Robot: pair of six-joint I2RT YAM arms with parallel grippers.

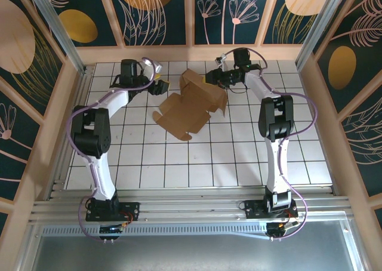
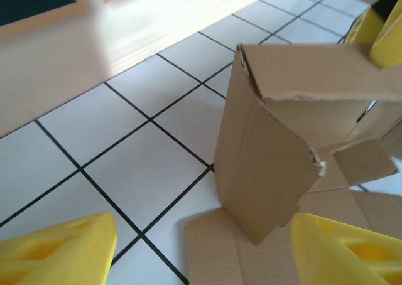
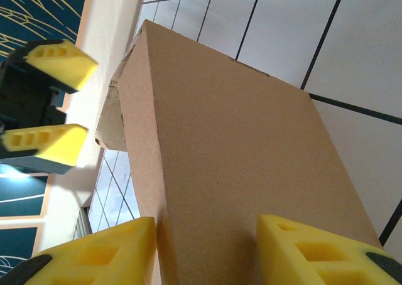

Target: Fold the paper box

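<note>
The paper box (image 1: 185, 117) lies at the far middle of the counter (image 1: 250, 151). Its near half is flat on the tiles and its far panels are stood up into a wall. That wall is the weak spot.

Your right end effector (image 3: 204, 235) looks clamped part-way on the raised panel from the far right side, one pad on either side of a fold. Let that pinch loosen and I'd expect the cardboard to spring flat again, undoing the fold.

Your left end effector (image 2: 204, 222) hangs just left of the box with its jaws wide, gripping nothing, and the upright corner stands between them and ahead.

- **Shoving:** drive in from here and a pad may push the wall over instead of closing on it. It could also skid the whole sheet across the smooth tiles, since nothing pins the flat half down.
- **Tearing:** the ragged top edge by the crease in the left wrist view looks rough already. Pulling the two arms against each other could rip it there.
- **Snagging:** the flat flap lies under your right-hand pad in that same view. Drop lower and you may snag it and bend it the wrong way.
</note>
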